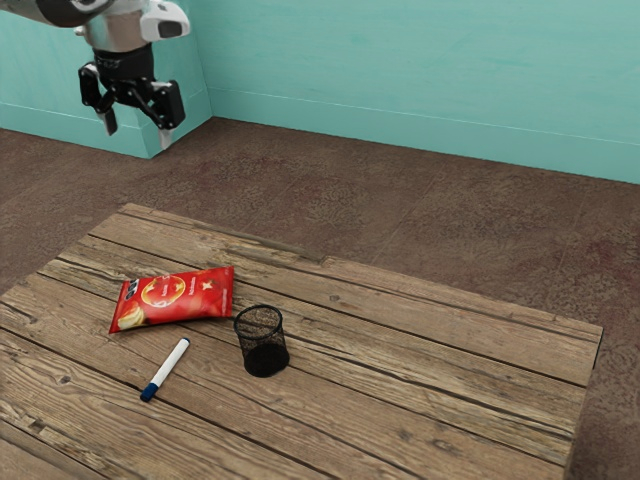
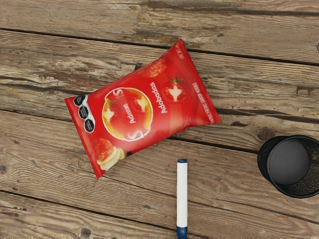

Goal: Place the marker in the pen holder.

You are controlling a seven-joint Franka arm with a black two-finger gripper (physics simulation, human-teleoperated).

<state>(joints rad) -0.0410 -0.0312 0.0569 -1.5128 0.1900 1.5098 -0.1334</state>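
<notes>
I have the fingers spread wide, well above the desk. The marker lies there near the red bag and the upright holder, its blue cap pointing away from the bag.

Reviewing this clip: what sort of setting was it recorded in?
It looks like a simulated room, perhaps a plain indoor workspace: a weathered plank table stands on a brown patterned floor beside turquoise walls, with a robot arm above.
</notes>
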